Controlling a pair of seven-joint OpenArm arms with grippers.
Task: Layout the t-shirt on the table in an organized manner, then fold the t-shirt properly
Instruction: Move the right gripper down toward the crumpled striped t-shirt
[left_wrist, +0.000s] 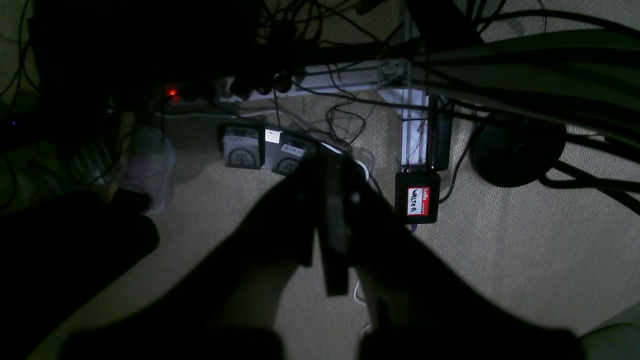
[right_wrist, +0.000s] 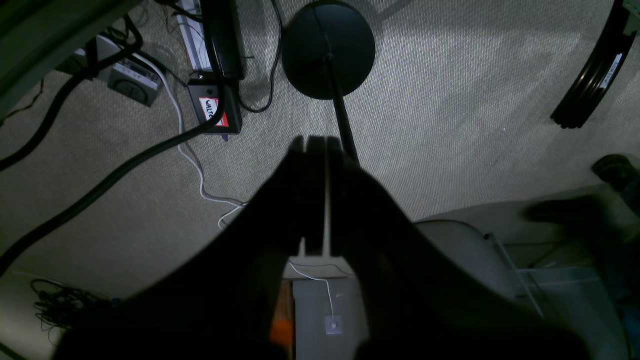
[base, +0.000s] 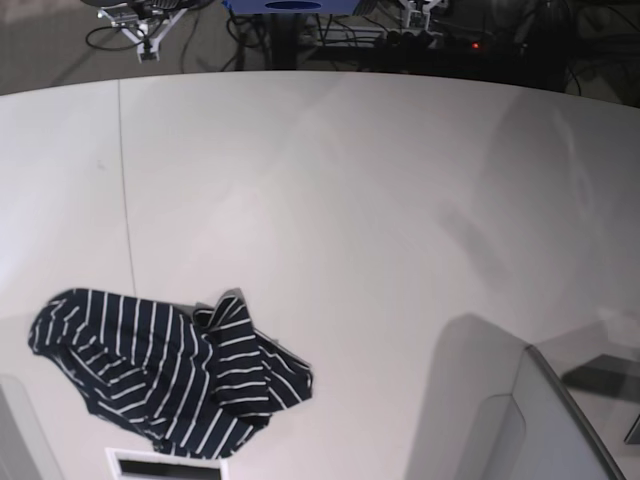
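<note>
White tabletop (base: 330, 200) fills the base view, curved along its far edge, with one thin dark seam (base: 126, 200) running down the left side. Your shirt (base: 165, 375) lies at the near-left corner, across the lower end of that seam, bunched in a loose heap with one flap folded up at its top and the right end trailing toward the middle. Nothing is laid out yet; neither arm is over the table.

Handling judgement: light, limp cloth that will sag and drag, and folds will shift as you lift. You should pinch single edges, not the bulk. The raised flap and the outer left rim look like the clearest places to take hold; collar and sleeves probably sit buried in the heap, though I cannot pick them out.

Right gripper (right_wrist: 316, 150): jaws together, holding nothing, pointed at carpet beside a round black lamp base (right_wrist: 327, 47). Left gripper (left_wrist: 327, 170): dim view, jaws appear closed and empty, aimed at carpet, cables and a labelled black box (left_wrist: 417, 197).
</note>
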